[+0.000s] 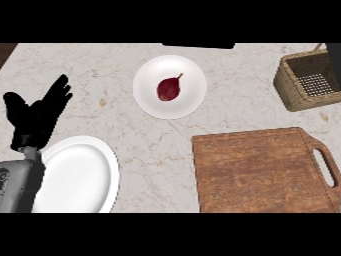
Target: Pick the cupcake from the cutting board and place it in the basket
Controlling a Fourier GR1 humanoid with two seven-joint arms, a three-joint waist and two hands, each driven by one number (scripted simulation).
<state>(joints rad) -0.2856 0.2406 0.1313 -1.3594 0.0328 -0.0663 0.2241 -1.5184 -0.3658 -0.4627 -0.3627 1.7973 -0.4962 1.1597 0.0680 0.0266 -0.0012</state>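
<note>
Between cutting board [258, 170] and basket [306, 82], bare counter [239, 110]; plates well aside.

- I see even, fairly bright light across the pale tabletop [239, 110], with no glare.
- Shadows are faint; only a soft dark edge shows beneath the plate [171, 86].
- The basket [309, 80] interior reads darker than its rim.

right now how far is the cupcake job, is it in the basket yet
No cupcake shows anywhere. The cutting board is bare, so the pick looks done or the cupcake is hidden. The basket interior that shows holds no cupcake, though a dark shape covers its right side. The left hand rests open at the left edge, holding nothing; the right hand is partly in view over the basket's right side. Placement can't be confirmed.
</note>
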